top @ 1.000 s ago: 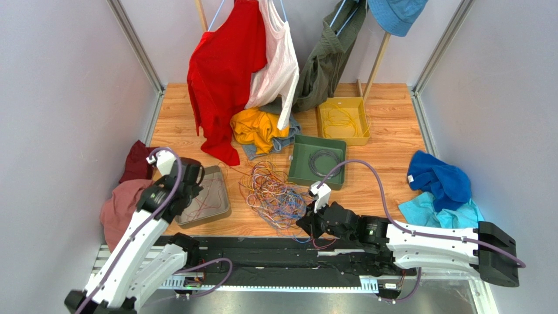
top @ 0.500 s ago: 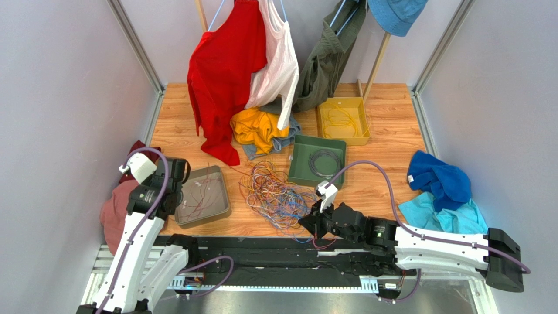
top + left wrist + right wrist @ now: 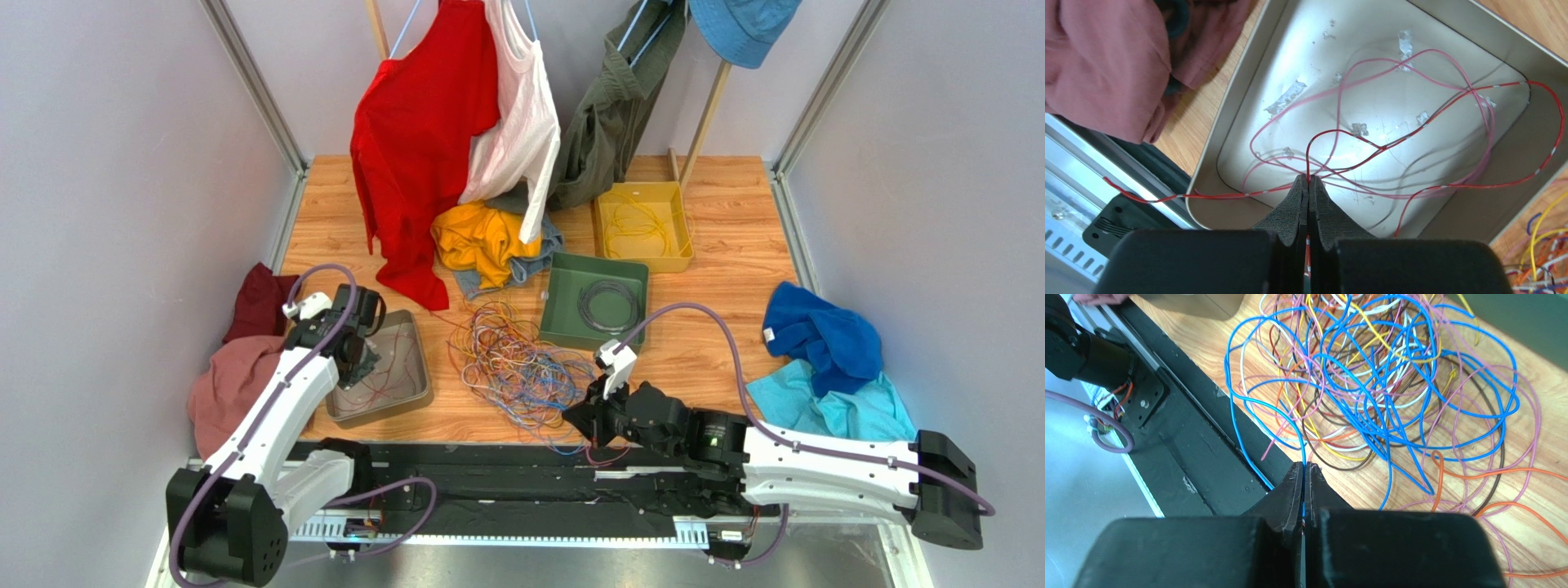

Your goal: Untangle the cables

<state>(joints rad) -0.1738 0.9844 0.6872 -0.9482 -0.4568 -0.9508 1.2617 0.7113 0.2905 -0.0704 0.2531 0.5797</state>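
Jaws of left gripper (image 3: 1308, 179) pressed together, pinching a red cable (image 3: 1307, 160) at the very tips. Same cable lies in loose loops over the floor of the grey tray (image 3: 1228, 122). One red strand runs out over the tray's near rim toward the aluminium rail. Pink cloth (image 3: 1100, 61) lies just beside the tray's outer corner, on the wooden counter (image 3: 711, 355).

Right gripper (image 3: 1303, 468): jaws shut to a hairline, with a blue cable (image 3: 1299, 440) clamped between them. From the tips it curves up and back into the tangle of cables (image 3: 513, 365). Tangle is mixed: blue, pink-purple, orange, yellow, white and brown, heaped mid-counter between the grey tray and the green tray (image 3: 555, 306). Its near edge reaches the black base plate. Right gripper sits at that near edge, low over the plate. Several blue loops overlie the rest, and orange strands trail off to the right.
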